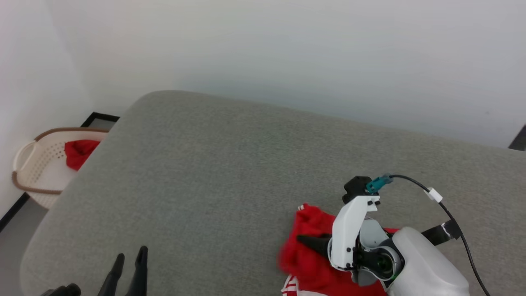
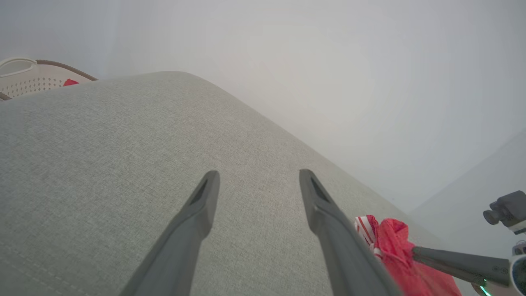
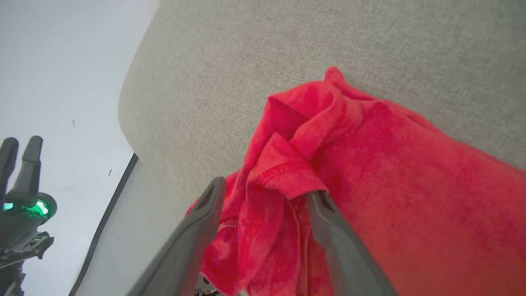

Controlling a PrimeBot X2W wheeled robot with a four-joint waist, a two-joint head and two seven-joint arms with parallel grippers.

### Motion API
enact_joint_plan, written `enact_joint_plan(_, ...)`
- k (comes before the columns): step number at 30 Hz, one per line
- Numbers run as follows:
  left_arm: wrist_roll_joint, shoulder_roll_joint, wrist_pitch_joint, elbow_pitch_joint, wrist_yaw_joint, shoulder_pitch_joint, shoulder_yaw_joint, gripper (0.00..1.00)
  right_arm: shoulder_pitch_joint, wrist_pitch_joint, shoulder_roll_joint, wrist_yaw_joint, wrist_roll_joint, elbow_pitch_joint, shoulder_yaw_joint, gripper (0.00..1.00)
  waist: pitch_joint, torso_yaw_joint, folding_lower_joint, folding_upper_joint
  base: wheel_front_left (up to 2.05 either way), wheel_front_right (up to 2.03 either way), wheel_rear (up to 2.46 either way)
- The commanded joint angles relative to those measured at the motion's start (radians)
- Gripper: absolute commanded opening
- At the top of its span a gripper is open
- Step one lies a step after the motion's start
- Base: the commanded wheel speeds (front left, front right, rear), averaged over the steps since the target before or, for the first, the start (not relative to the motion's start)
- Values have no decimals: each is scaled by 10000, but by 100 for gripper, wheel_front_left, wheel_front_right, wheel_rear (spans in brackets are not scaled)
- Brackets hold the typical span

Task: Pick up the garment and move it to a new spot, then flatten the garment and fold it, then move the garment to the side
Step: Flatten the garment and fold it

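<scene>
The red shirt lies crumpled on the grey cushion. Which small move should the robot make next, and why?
Probably lift the right end effector up, clear of the shirt. Its fingers stand apart with a fold of cloth between them, so nothing is gripped, and the shirt lies bunched on the cushion, not yet flat. Flattening needs a hold at an edge.

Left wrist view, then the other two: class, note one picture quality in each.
Left wrist view: milky haze, grey cushion edge bowed by the wide lens. Head view: even light, the garment smeared at its left edge. Right wrist view: crisp weave, soft shadows in folds.
</scene>
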Motion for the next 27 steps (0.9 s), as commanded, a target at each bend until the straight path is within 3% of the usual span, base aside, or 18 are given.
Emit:
enact_joint_plan(1,61,30,-69,-25,12,49,46,100,-134,-61,7,-4,76,1,78,100,-39,-201,1,-1,0,0,0)
enact_joint_plan(9,108,55,-118,-181,82,228,189,100,-198,-215,-34,-4,168,-593,171,100,-144,-1055,1,-1,0,0,0)
enact_joint_plan(13,197,92,-142,-255,135,338,224,100,67,-399,-435,-4,89,-1260,-36,100,-197,-1576,1,-1,0,0,0)
enact_joint_plan(20,303,137,-155,-377,221,508,375,100,776,-1343,-1747,-4,-256,-3132,-106,100,-319,-2488,1,-1,0,0,0)
enact_joint_plan(27,563,195,-217,-527,274,752,624,100,1666,-3172,-3111,-2,-880,-4486,-195,100,-451,-3394,1,-1,0,0,0)
